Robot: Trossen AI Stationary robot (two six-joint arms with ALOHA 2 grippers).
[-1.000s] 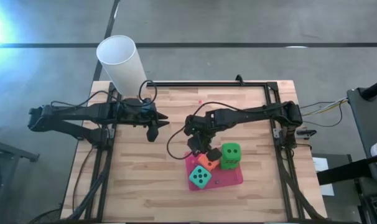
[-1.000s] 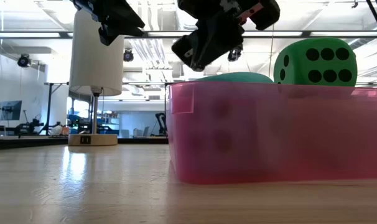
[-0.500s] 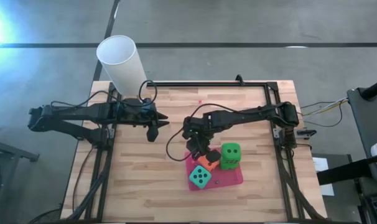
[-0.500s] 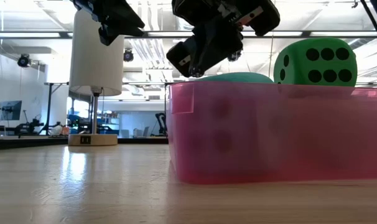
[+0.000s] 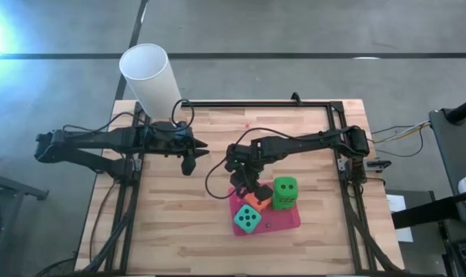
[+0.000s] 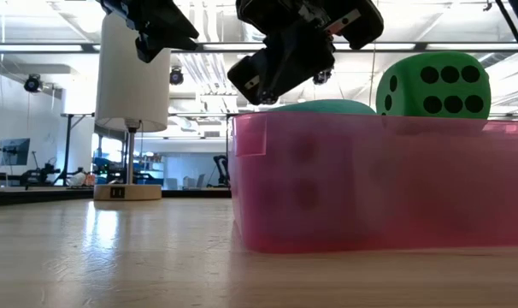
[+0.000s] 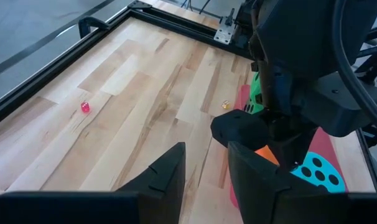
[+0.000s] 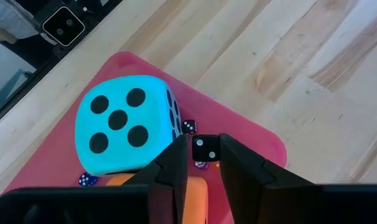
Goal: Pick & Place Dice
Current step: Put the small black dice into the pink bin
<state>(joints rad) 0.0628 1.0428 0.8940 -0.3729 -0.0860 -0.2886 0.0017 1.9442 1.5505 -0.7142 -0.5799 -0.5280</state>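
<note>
The right gripper point(image 5: 244, 187) hangs at the pink tray's point(image 5: 291, 221) upper-left corner, fingers a narrow gap apart with a tiny black die point(image 8: 205, 147) between them; whether it is clamped, I cannot tell. Since a second ago it has barely moved, still over the orange die point(image 5: 257, 202). The teal die point(image 5: 247, 220) and green die point(image 5: 285, 192) sit in the tray. The left gripper point(image 5: 189, 163) waits upper left, fingers slightly apart. Bare surface point(image 5: 171, 223) lies left of the tray.

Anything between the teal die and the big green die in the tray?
Yes: the orange die sits between teal die and green die, seen in the high view.
</note>
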